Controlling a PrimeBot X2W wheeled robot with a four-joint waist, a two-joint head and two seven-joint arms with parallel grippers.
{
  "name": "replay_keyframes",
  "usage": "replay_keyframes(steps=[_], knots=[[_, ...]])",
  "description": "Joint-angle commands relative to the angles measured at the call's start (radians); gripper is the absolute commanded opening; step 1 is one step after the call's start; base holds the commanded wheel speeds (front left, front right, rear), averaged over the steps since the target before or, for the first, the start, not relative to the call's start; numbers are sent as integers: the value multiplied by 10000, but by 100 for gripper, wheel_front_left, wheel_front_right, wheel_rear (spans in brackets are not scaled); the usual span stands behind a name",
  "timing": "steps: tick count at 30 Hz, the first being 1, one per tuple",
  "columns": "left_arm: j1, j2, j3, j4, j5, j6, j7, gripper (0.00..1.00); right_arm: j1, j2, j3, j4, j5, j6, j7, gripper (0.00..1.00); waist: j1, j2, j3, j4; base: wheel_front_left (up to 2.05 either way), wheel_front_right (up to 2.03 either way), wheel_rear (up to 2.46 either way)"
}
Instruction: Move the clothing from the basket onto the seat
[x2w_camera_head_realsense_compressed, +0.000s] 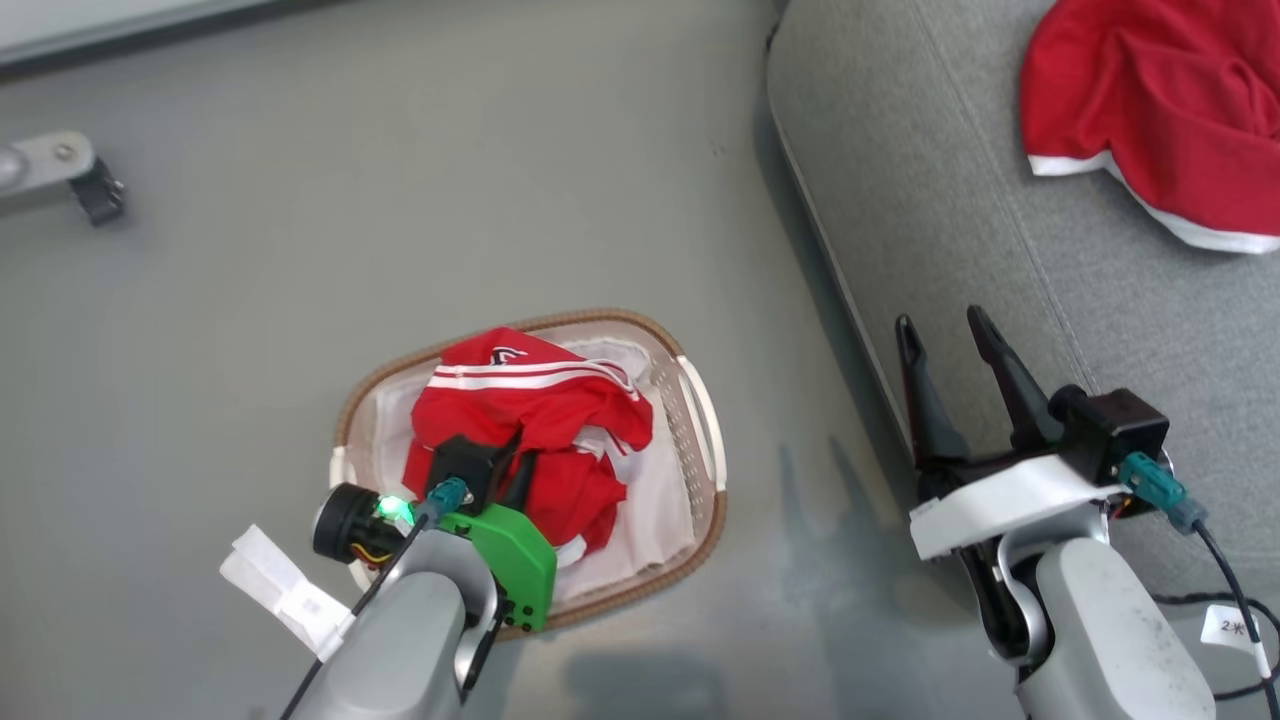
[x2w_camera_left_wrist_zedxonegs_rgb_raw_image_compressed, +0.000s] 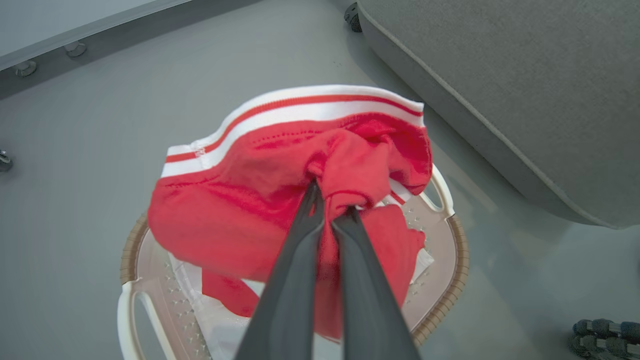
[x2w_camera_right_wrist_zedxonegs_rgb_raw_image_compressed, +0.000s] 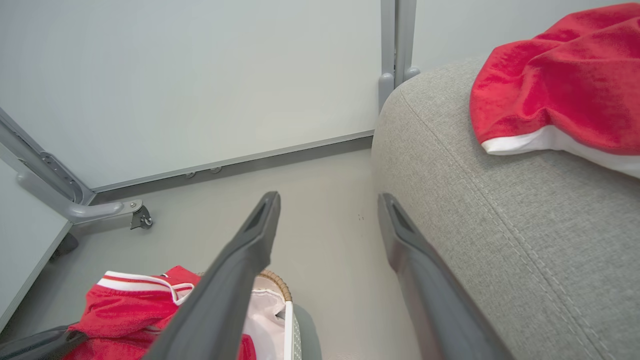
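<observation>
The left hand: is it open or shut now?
Shut. In the left wrist view the left hand pinches a bunch of the red garment between its fingers.

Red clothing (x2w_camera_head_realsense_compressed: 530, 410), white stripes; white perforated basket (x2w_camera_head_realsense_compressed: 673, 420), brown woven rim; light grey seat (x2w_camera_head_realsense_compressed: 950, 200).

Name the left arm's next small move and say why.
Probably lift straight up: the left claw is shut on the red white-striped garment, whose lower part lies inside the white perforated plastic basket, beside the light grey woven seat.
</observation>
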Motion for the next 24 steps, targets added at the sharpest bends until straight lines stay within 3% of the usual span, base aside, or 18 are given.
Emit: replay_keyframes(steps=[1,12,24], knots=[[284,6,-55,-351,-136,62,-34,0,254,-51,-83,86,-101,-14,-22,100,0,-1,-1129,800,0,0,0],[1204,10,14,-3066,-869,292,-35,0,1156,-51,-268,358,-74,-14,-22,100,0,-1,-2372,1337,0,0,0],[1345,13,-10,-6091,-1106,207,-36,0,1876,-49,-204,596,-194,-12,-22,100,0,-1,-3347,1852,0,0,0]])
